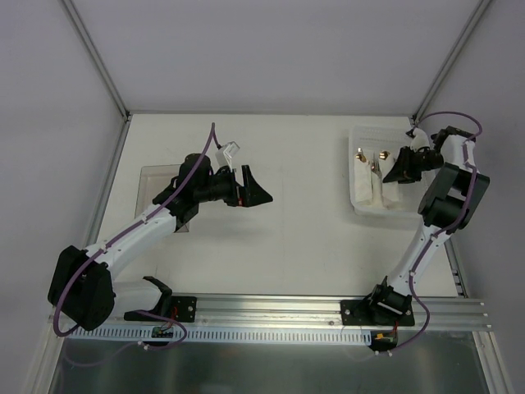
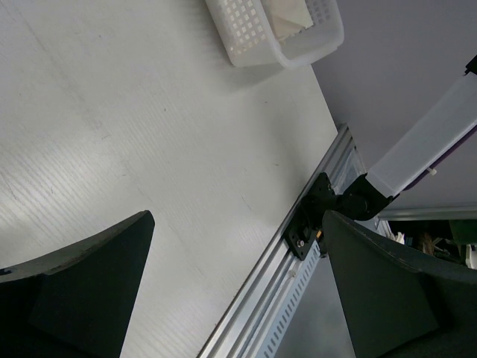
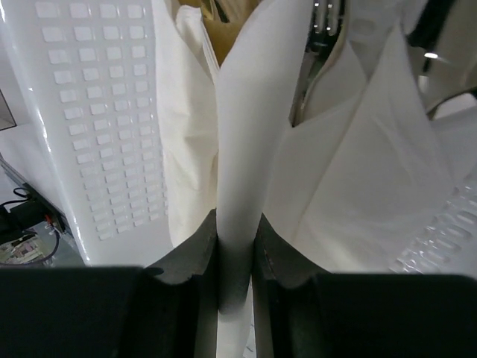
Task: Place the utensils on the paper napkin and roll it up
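A white perforated basket (image 1: 358, 201) at the back right holds several rolled and folded white napkins. Small copper-gold utensil heads (image 1: 359, 153) stick out of them at the far end. My right gripper (image 1: 395, 171) reaches into the basket. In the right wrist view it (image 3: 237, 224) is shut on an upright white rolled napkin (image 3: 250, 112), with folded napkins (image 3: 358, 194) beside it and a shiny utensil head (image 3: 322, 22) behind. My left gripper (image 1: 258, 187) is open and empty above the middle of the table; its wrist view (image 2: 238, 224) shows bare table and the metal rail between the fingers.
A flat pale sheet or tray (image 1: 156, 187) lies at the left under the left arm. A small clear piece (image 1: 230, 149) sits on the left wrist. The basket's corner (image 2: 246, 37) shows in the left wrist view. The metal rail (image 1: 271, 310) runs along the near edge.
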`<state>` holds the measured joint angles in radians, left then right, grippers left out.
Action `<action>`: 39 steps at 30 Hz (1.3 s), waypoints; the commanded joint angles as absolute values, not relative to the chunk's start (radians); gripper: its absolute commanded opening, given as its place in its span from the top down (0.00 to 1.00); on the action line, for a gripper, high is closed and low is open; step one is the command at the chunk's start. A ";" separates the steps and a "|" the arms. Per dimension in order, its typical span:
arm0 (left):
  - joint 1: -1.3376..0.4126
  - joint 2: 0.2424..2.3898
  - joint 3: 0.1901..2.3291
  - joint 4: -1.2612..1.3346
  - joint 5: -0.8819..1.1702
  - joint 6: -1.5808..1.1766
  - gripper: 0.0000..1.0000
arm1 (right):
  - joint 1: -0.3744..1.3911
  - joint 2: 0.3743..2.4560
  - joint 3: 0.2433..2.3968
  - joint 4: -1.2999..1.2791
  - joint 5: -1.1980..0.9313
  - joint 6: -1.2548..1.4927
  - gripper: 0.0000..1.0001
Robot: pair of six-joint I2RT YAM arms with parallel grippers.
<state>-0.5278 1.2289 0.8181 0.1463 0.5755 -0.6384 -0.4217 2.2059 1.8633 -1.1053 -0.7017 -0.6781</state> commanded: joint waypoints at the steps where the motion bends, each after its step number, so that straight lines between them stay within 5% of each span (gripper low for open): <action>1: -0.514 1.235 0.828 0.187 0.601 -0.629 0.01 | -0.402 2.152 1.856 -1.121 -0.770 -0.643 1.00; 39: -0.503 1.230 0.793 0.202 0.609 -0.644 0.01 | -0.390 2.256 1.848 -1.078 -0.925 -0.586 1.00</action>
<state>-0.5148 1.2419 0.7971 0.1596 0.5762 -0.6395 -0.3965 2.2852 1.8263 -1.0367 -0.8696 -0.5720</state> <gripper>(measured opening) 0.987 0.202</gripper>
